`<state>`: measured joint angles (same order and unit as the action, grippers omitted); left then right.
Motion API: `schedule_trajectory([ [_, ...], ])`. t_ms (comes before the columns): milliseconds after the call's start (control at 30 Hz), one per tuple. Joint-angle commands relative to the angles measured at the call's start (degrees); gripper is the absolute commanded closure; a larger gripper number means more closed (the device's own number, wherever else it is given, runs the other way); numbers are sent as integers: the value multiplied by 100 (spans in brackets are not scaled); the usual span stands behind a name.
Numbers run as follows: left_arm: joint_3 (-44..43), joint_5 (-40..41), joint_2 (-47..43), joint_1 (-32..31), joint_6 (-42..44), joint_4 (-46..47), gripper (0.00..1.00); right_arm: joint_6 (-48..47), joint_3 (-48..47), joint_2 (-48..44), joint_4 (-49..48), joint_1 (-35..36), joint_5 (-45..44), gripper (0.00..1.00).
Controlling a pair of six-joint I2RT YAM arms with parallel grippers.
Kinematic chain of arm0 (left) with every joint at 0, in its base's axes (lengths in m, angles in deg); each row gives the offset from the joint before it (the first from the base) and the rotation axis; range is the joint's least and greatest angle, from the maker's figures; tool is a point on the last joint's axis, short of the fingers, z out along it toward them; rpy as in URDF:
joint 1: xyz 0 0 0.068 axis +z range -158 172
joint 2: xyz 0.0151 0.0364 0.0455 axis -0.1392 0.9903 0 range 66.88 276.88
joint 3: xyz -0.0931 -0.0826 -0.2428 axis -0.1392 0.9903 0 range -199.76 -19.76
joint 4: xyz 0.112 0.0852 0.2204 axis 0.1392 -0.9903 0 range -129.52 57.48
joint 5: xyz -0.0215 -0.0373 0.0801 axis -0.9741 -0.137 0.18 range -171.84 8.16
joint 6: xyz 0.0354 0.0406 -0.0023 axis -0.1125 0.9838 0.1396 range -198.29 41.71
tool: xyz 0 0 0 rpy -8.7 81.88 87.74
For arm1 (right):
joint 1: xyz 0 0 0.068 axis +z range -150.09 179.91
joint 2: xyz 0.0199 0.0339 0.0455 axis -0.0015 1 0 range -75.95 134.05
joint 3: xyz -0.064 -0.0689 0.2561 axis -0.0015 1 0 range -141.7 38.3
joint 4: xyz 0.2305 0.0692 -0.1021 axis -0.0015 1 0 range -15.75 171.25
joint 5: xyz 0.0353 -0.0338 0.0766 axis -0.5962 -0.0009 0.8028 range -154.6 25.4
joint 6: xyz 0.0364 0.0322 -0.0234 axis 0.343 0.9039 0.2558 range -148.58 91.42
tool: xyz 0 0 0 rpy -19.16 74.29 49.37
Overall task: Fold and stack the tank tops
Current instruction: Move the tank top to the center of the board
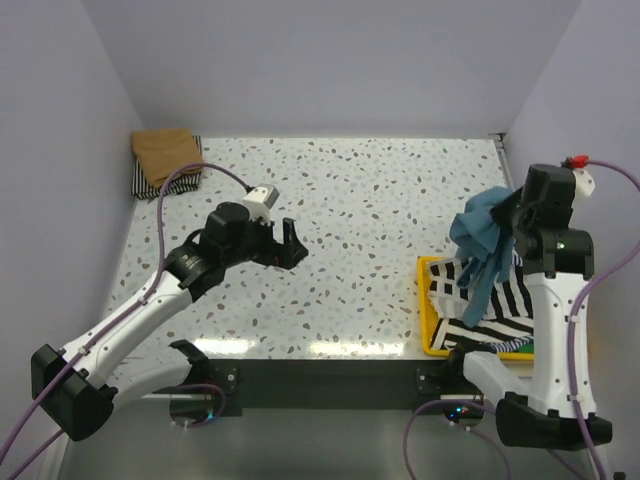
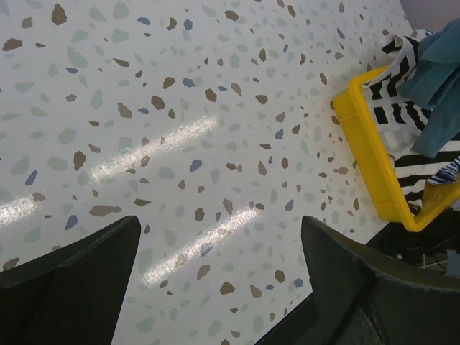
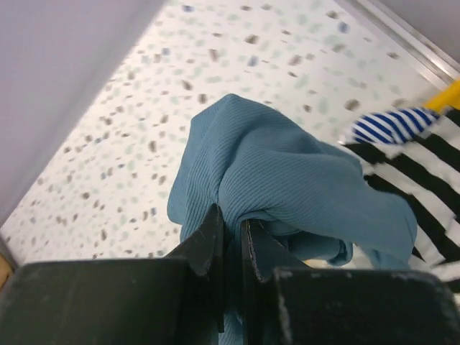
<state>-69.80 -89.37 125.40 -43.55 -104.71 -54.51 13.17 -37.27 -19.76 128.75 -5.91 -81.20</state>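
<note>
The right gripper's dark fingers were pinched narrow on a soft bunch of ribbed teal-blue cloth tank top, which bulged out past the fingertips and hung in loose folds beneath them. Just below that drape, the shallow yellow plastic tray held crumpled black-and-white striped tank tops spilling over its rim. The left gripper had its fingers spread wide with nothing between them, over the glossy speckled tabletop. Well behind those fingers, in the far corner, a folded tan-brown tank top lay on another striped one
</note>
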Motion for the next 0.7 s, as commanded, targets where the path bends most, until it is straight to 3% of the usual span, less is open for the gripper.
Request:
schedule_trajectory([
  [0,-409,269,-87,206,-30,21,2,-423,-1115,427,-273,963,633,100],
  [33,-445,313,-78,232,-48,12,2,-423,-1649,750,-273,1343,136,100],
  [200,-726,673,-139,452,-127,-85,1,-432,-3155,1903,-203,3337,-510,100],
  [300,-832,1041,-271,558,-241,-155,0,-440,-3604,2458,-369,4156,-695,100],
  [433,-902,1438,-403,646,-373,-208,0,-519,-3693,3081,-581,4546,-547,100],
  [467,-920,1473,-394,663,-382,-243,0,-520,-3667,3248,-537,4546,-555,77],
  [567,-798,1588,-359,707,-443,-270,0,-459,-3036,3241,-580,4476,-800,33],
  [600,-736,1640,-324,716,-470,-261,0,-406,-2764,3067,-746,4259,-653,22],
  [667,-473,1658,-289,725,-549,-191,0,-204,-1798,2829,-1019,3846,-284,20],
])
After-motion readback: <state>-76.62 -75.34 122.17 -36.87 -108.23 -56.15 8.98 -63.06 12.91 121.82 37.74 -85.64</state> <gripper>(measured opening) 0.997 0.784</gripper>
